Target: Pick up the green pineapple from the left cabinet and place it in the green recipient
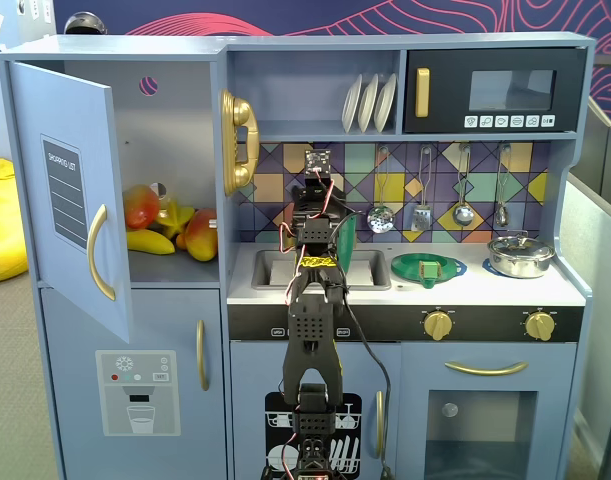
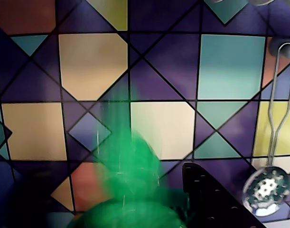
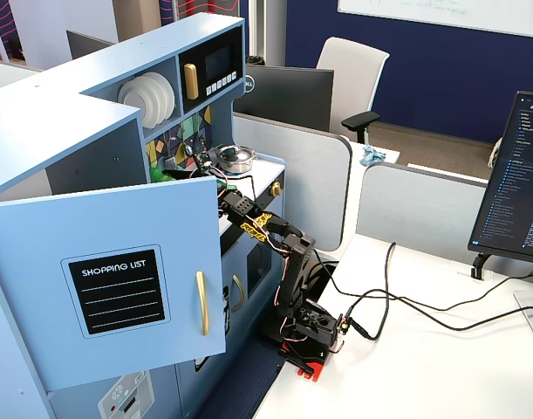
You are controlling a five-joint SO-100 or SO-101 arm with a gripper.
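Wrist view: a blurry green pineapple [image 2: 130,166] is seen at the opening gripper [image 2: 149,190], against the tiled backsplash [image 2: 163,71], with a slotted spoon [image 2: 267,190] hung off to its right.

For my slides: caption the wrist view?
Green pineapple, blurred, beside the dark gripper finger before the tiled backsplash.

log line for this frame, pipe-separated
phase: release | gripper: opening at green pineapple | position: over sink, facing backsplash | left cabinet: door open | green recipient: not identified
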